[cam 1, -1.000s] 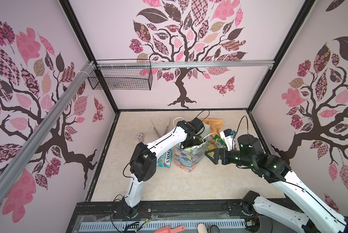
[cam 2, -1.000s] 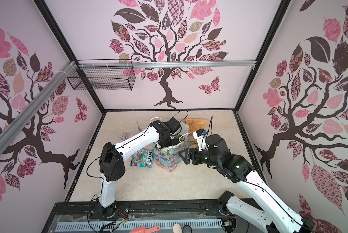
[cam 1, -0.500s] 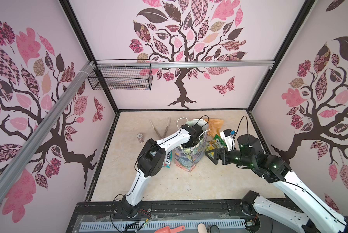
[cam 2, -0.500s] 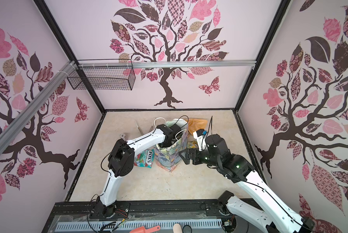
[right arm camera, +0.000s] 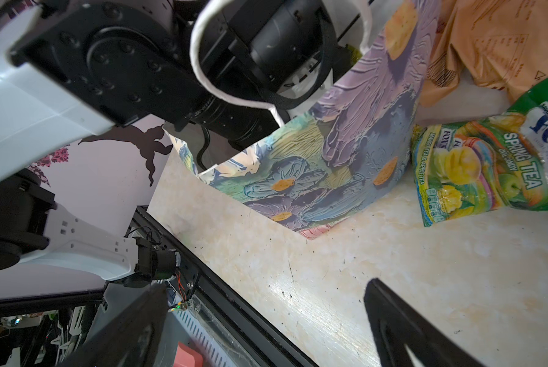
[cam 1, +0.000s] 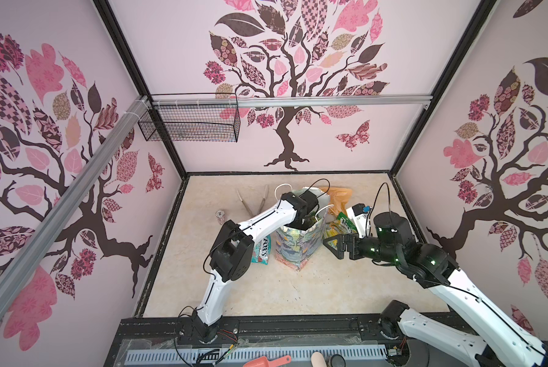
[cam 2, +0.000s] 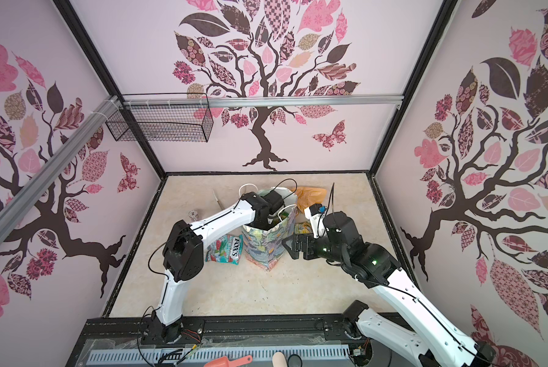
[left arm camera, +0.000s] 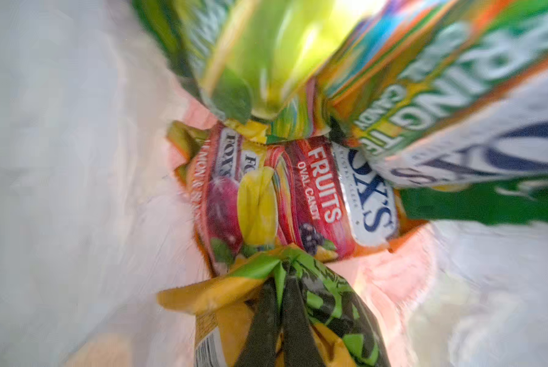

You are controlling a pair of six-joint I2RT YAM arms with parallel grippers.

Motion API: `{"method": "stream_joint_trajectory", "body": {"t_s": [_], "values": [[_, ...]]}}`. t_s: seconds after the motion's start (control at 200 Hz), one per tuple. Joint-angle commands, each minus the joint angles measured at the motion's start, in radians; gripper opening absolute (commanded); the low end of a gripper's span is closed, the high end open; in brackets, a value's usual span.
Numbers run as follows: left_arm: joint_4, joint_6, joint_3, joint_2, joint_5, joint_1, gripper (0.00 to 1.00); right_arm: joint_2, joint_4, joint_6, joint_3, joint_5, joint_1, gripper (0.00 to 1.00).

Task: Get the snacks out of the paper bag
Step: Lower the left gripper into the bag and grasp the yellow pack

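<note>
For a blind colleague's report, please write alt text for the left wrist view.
Inside the white paper bag, the left gripper is shut on a crumpled green-yellow pouch. Deeper down lies a red FOX'S FRUITS pouch; a green pouch leans in, blurred.

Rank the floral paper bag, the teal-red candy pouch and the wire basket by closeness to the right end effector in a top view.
1. Paper bag, right beside the right end effector.
2. Teal-red pouch, lying on the bag's other side.
3. Wire basket, hanging high, far back on the left.
</note>
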Motion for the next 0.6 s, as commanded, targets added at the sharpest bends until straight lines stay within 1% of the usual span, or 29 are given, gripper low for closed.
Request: {"method": "stream_joint_trajectory", "body": {"t_s": [0.0, 0.19, 0.595], "values": [[-0.010, 0.000, 0.002, -0.060, -0.022, 0.006, 0.00, -0.001, -0.005, -0.004, 0.020, 0.012, 0.003, 1.00], [-0.007, -0.006, 0.011, -0.117, -0.053, 0.006, 0.00, 0.000, -0.001, -0.003, 0.016, 0.024, 0.004, 1.00], [0.015, -0.008, 0.047, -0.240, -0.081, 0.002, 0.00, 0.002, 0.007, 0.003, 0.014, 0.024, 0.004, 1.00]]}}
